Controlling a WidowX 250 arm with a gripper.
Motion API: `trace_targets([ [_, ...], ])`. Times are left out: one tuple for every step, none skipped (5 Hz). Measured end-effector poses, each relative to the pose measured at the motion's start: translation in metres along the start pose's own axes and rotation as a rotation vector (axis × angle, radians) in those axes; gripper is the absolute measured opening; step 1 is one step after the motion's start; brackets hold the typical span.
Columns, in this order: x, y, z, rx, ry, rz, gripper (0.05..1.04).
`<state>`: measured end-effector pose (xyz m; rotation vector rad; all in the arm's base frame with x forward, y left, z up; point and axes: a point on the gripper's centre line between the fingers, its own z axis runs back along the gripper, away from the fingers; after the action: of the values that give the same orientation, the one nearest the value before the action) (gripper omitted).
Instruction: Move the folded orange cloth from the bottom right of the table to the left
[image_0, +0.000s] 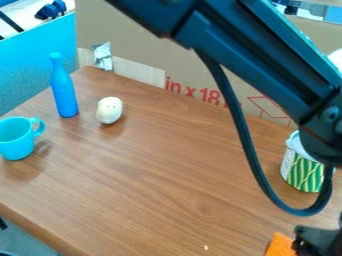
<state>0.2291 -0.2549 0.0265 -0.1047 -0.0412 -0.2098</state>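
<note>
Orange angular object (278, 246) beside end effector (316, 242)

A brown wood-grained table (180, 185) with a rounded edge is standing before a tan cardboard panel (143, 37) bearing red print. A pale strip of tape (139, 71) is running along the panel's base, and a crumpled silver patch (103, 56) is clinging near the tabletop's far left corner. A turquoise panel (30, 65) is rising beyond the left edge. Soft light is glowing on the wood. Grey floor (30, 240) is showing below the near left edge.
</note>
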Motion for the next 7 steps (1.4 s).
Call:
trace_targets([
  [-0.004, 0.007, -0.004, -0.010, 0.020, 0.001, 1.001],
  [-0.004, 0.032, -0.012, 0.014, 0.051, 0.010, 1.001],
  [-0.019, 0.077, -0.001, 0.058, 0.082, 0.032, 1.001],
  [-0.036, 0.139, 0.011, 0.074, 0.116, 0.150, 1.001],
  [-0.038, 0.177, 0.015, 0.022, 0.104, 0.168, 1.001],
  [-0.039, 0.191, 0.016, 0.003, 0.099, 0.194, 1.001],
  [-0.039, 0.191, 0.018, 0.001, 0.094, 0.182, 1.001],
])
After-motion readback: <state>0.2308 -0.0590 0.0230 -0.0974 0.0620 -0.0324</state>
